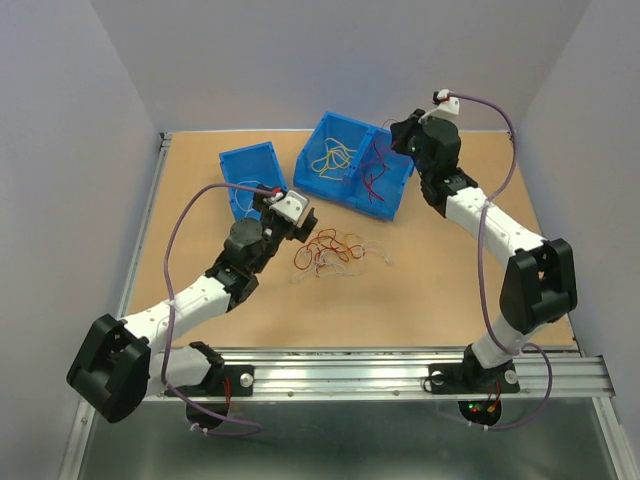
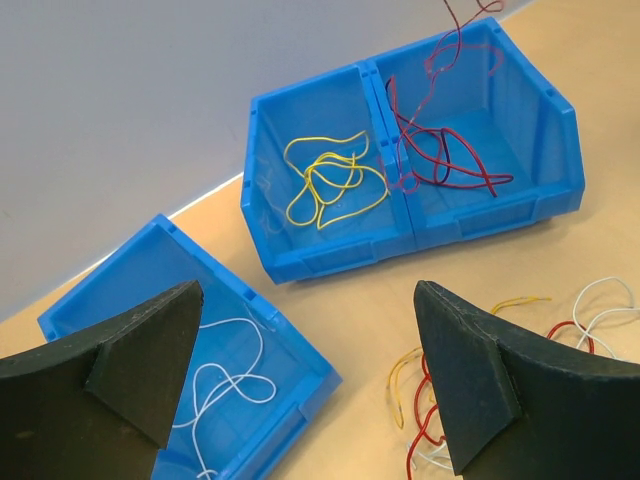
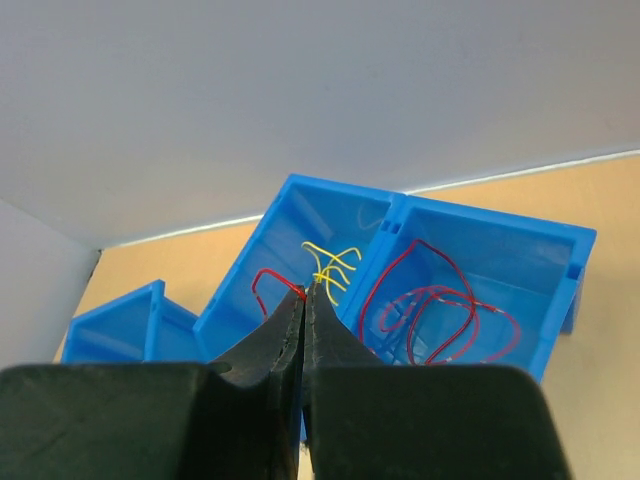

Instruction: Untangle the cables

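Note:
A loose tangle of red, yellow and white cables (image 1: 330,252) lies on the table in front of the bins; its edge shows in the left wrist view (image 2: 425,430). My left gripper (image 1: 300,212) is open and empty, just left of the tangle, above the table (image 2: 308,300). My right gripper (image 1: 398,135) is above the double blue bin (image 1: 395,195), shut on a thin red cable (image 3: 266,270) that arches out from the tips (image 3: 305,290). This cable hangs down over the right compartment (image 2: 459,28).
The double bin holds yellow cables (image 2: 325,180) in its left compartment and red cables (image 2: 445,160) in its right one. A small blue bin (image 1: 250,175) to the left holds a white cable (image 2: 230,375). Walls enclose the table on three sides.

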`<action>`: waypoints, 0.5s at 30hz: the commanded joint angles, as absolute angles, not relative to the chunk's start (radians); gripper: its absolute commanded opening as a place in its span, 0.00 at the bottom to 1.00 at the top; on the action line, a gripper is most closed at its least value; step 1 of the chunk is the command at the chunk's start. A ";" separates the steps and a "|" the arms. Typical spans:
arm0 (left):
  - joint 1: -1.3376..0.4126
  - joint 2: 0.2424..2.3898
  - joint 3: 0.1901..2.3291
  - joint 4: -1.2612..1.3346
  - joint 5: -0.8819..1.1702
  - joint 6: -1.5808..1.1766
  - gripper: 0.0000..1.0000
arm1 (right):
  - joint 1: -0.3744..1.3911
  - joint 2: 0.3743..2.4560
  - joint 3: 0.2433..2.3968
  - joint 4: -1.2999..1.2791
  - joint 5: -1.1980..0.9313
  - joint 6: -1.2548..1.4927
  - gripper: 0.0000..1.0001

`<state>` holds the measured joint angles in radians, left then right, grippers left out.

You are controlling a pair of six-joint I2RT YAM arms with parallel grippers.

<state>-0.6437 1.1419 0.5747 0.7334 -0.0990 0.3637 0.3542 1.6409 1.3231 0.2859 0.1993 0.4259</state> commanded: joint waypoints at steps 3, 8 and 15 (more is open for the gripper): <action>-0.630 1.088 0.621 0.758 -0.068 0.345 0.99 | 0.288 1.670 1.335 0.325 0.170 0.491 0.01; -0.627 1.078 0.615 0.758 -0.063 0.347 0.99 | 0.232 1.758 1.322 0.325 0.141 0.524 0.01; -0.626 1.075 0.612 0.759 -0.063 0.351 0.99 | 0.199 1.815 1.338 0.321 0.101 0.520 0.01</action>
<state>-0.6327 1.1072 0.5747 0.7174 -0.0776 0.3569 0.2070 1.8214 1.3228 0.2863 0.1333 0.5152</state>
